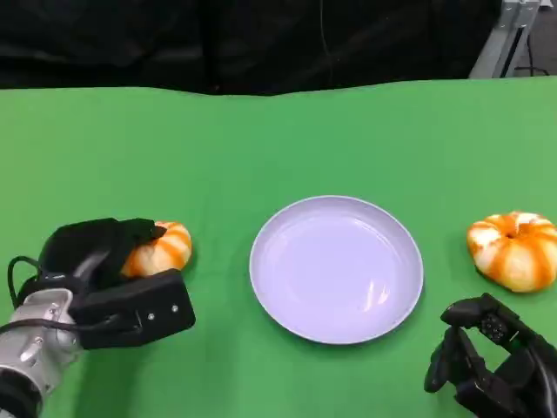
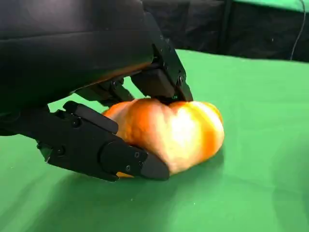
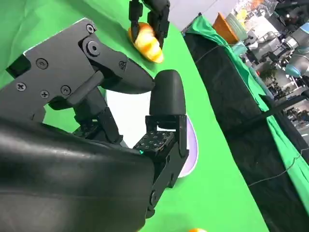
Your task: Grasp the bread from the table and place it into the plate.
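Nearest the head camera sat the left hand (image 1: pixel 113 279), black and blocky on its silver forearm, fingers wrapped over the bread (image 1: pixel 161 248). Left wrist view confirmed the grasp: fingers (image 2: pixel 104 150) pressed on the near side and another on top of the bread (image 2: pixel 178 130), which rested on the green cloth table (image 1: pixel 261 139). Bread was a rounded, lobed bun, glossy, orange with pale stripes; long axis ran roughly across the table, its free end toward the plate (image 1: pixel 337 268). It lay left of the plate, apart from it.

Plate: round, pale lilac, smooth, shallow rim, nothing in it.

Second bun (image 1: pixel 515 250), same striped look, lay right of the plate, untouched.

Right hand (image 1: pixel 492 366) hovered low near the front edge, fingers curled inward, holding nothing; second bun just beyond it.
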Motion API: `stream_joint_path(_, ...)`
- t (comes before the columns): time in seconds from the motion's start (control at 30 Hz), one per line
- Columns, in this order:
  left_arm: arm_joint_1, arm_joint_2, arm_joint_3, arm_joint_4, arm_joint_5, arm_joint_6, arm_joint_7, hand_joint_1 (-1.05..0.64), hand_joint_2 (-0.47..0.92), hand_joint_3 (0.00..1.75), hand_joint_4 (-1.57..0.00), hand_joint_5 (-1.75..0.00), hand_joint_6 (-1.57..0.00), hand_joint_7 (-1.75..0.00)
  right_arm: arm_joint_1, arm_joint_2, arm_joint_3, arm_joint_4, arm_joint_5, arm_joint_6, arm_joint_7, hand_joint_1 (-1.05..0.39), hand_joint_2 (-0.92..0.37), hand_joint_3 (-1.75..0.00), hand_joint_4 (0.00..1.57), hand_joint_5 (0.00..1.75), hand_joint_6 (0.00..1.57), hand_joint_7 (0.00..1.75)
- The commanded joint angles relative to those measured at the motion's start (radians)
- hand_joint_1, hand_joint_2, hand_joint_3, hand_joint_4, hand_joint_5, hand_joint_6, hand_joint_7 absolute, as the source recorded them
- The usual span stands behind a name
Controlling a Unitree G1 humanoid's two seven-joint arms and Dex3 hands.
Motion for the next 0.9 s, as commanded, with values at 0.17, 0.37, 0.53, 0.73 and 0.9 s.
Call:
stream_joint_path(0.17, 0.013, 0.019, 0.03, -0.05, -0.04, -0.059, 0.037, -0.07, 0.72, 0.83, -0.79, -1.74, -0.63, -1.72, 0.008, -0.009, -0.007, -0.01, 0.003, -0.008, 0.006, -0.16, -0.54, -1.06, 0.84, 1.73, 0.85, 1.38)
stream_joint_path(0.37, 0.028, 0.026, 0.045, -0.163, -0.042, -0.068, 0.029, -0.06, 0.72, 0.77, -0.76, -1.75, -0.61, -1.73, 0.008, -0.01, -0.009, -0.006, 0.004, -0.013, 0.012, -0.16, -0.53, -1.06, 0.84, 1.74, 0.84, 1.39)
stream_joint_path(0.53, 0.053, 0.03, 0.051, -0.312, -0.051, -0.071, -0.032, -0.08, 0.75, 0.74, -0.72, -1.75, -0.65, -1.64, 0.006, -0.012, -0.013, -0.007, 0.007, -0.006, 0.014, -0.17, -0.53, -1.06, 0.85, 1.73, 0.85, 1.39)
stream_joint_path(0.73, 0.062, -0.021, 0.032, -0.454, -0.029, -0.063, -0.06, -0.07, 0.75, 0.71, -0.72, -1.75, -0.71, -1.58, 0.005, -0.009, -0.013, -0.008, 0.006, -0.006, 0.012, -0.16, -0.54, -1.06, 0.84, 1.74, 0.84, 1.4)
stream_joint_path(0.9, 0.052, -0.059, -0.003, -0.501, 0.003, -0.037, -0.091, -0.08, 0.74, 0.72, -0.72, -1.75, -0.69, -1.61, -0.002, -0.005, -0.012, -0.001, -0.001, -0.009, 0.005, -0.16, -0.53, -1.06, 0.84, 1.74, 0.84, 1.4)
